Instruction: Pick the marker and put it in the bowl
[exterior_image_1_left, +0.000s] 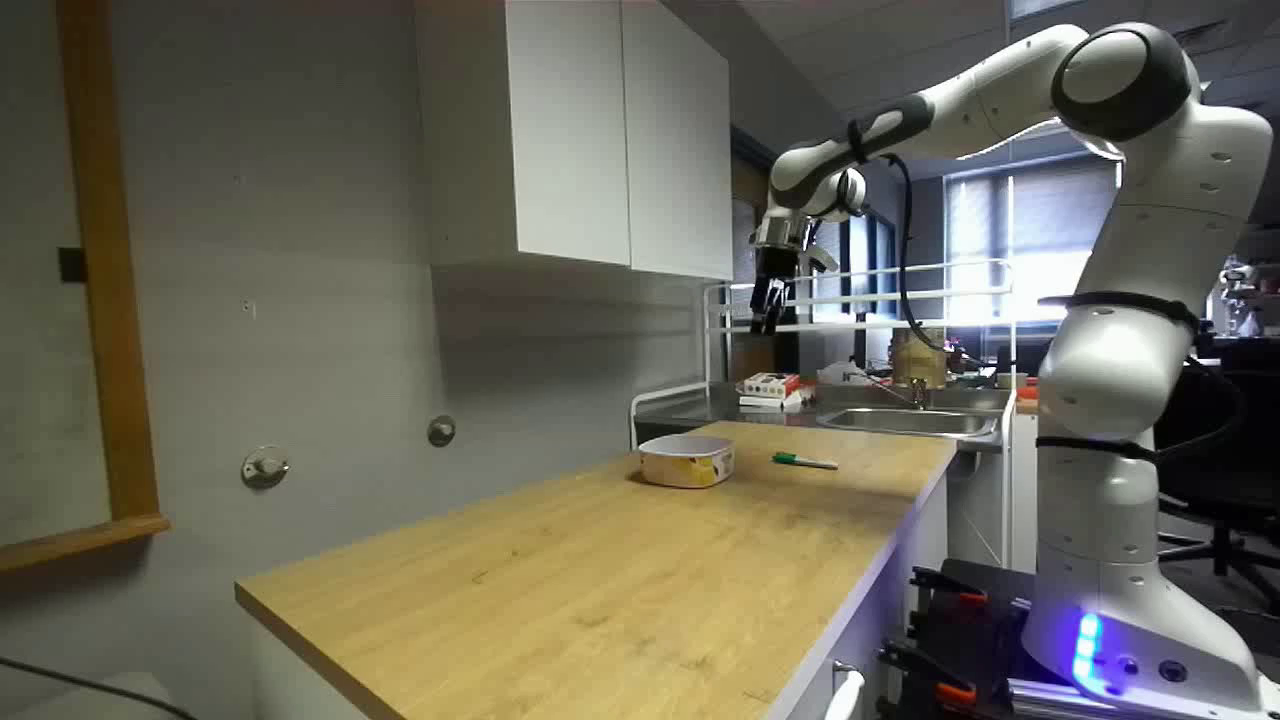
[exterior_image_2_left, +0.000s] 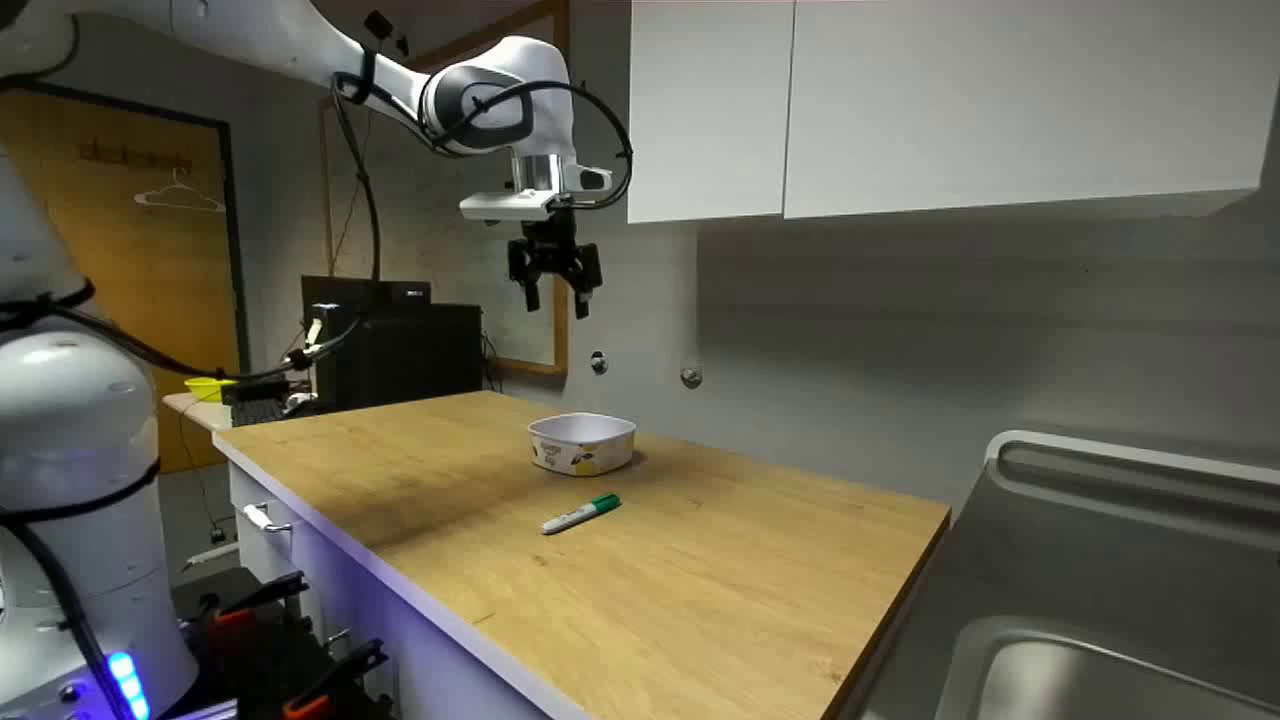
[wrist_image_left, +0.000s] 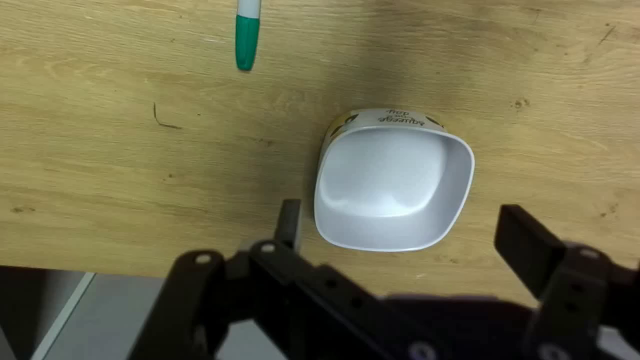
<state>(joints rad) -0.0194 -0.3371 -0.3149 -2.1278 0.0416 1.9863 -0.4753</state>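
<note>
gripper wide and raised; marker and bowl both on the counter

nearest the wrist camera: two dark fingers, spread wide apart. in both exterior views they hang well above the counter, tips pointing down.

lower down, showing between the fingertips in the wrist view: the bowl, upright and apart from the gripper. rounded-square rim, whitish interior; outside printed with yellow patches and dark script. it stands nearer the wall than the marker does.

next: the marker, flat on the counter, near the bowl, the two apart. green cap toward the wall, white barrel toward the side of the arm. the wrist view's top border cuts through the barrel; the whole marker shows in both exterior views. print on the barrel too small to read.

the arm, white, reaches in over the counter, a blue light strip lit at its base.

past the counter's end: a metal sink, with a red-and-white box on the dark worktop beside it. white cabinets hang on the wall above.

farthest off, in an exterior view: a brown door with a white hanger, a black boxy unit and a framed board. in an exterior view: bright windows with blinds.
</note>
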